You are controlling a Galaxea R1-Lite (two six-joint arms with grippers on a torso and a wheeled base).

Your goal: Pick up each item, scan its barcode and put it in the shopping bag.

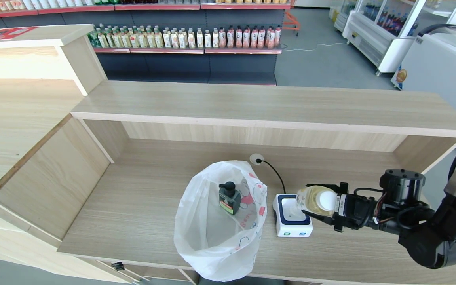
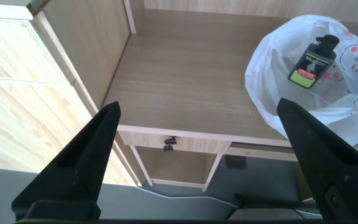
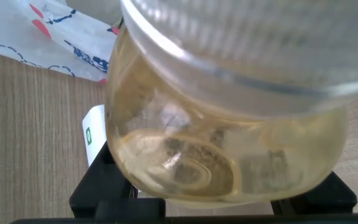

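Over the boxy white scanner (image 1: 292, 221), right end effector (image 1: 311, 200) gripping a clear rounded bottle (image 1: 320, 200) of amber liquid, left end effector (image 2: 197, 106) hanging open, crinkled plastic shopping bag (image 1: 200, 237) holding a dark pump bottle (image 1: 229, 198).

A bottle (image 1: 316, 200) of pale yellow liquid, clear with a white cap, lay on its side in the right gripper (image 1: 311, 201), its base pointing to 9 o'clock over the top of the scanner (image 1: 291, 225). The scanner, a white box with a dark blue rim, stood just beside the shopping bag (image 1: 212, 249), at its 3 o'clock. The white printed bag stood open, and a dark pump bottle (image 1: 229, 198) leaned upright inside it toward 12 o'clock.
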